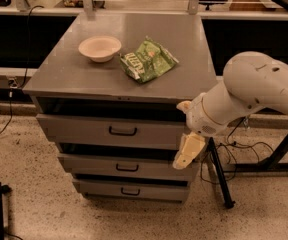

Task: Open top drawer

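Robot arm beside a grey three-drawer cabinet, with its gripper low at the cabinet's right edge.

You see the top drawer (79,132) at centre frame, just under the cabinet top (59,79), with a small black loop handle (123,131) in the middle of its front. The gripper (184,156) hangs at centre right, in front of the drawer's right end and well apart from the handle; it is fully open. The drawer looks like stiff sheet metal, deep and probably fairly heavy, likely sliding straight out. Take hold at the narrow, hard handle and pull level. A bowl (100,48) and a green snack bag (148,60) sit on top.
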Tool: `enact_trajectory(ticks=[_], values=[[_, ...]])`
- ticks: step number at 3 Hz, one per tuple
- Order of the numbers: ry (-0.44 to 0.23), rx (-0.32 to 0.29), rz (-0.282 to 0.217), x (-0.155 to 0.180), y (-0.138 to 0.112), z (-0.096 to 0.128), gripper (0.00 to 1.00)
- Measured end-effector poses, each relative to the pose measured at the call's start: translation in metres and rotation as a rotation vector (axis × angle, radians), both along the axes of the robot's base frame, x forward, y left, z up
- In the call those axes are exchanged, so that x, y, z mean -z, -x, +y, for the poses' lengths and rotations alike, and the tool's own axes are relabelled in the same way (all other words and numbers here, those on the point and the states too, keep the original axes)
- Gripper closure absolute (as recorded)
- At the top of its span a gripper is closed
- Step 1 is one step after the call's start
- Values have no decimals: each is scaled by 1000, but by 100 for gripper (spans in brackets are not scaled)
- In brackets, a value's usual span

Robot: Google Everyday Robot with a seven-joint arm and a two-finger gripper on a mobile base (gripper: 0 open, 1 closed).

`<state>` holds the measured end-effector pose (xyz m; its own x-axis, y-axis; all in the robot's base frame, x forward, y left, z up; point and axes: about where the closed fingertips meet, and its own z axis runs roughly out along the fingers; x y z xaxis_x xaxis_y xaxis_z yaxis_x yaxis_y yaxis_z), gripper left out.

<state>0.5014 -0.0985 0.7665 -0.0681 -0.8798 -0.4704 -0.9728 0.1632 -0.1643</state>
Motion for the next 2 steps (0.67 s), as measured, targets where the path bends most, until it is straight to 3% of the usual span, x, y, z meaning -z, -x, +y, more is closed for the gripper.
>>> enact_trajectory(ticks=[1,2], values=[[0,0,0,0,0,0,0],[36,36,-30,5,3,0,0]])
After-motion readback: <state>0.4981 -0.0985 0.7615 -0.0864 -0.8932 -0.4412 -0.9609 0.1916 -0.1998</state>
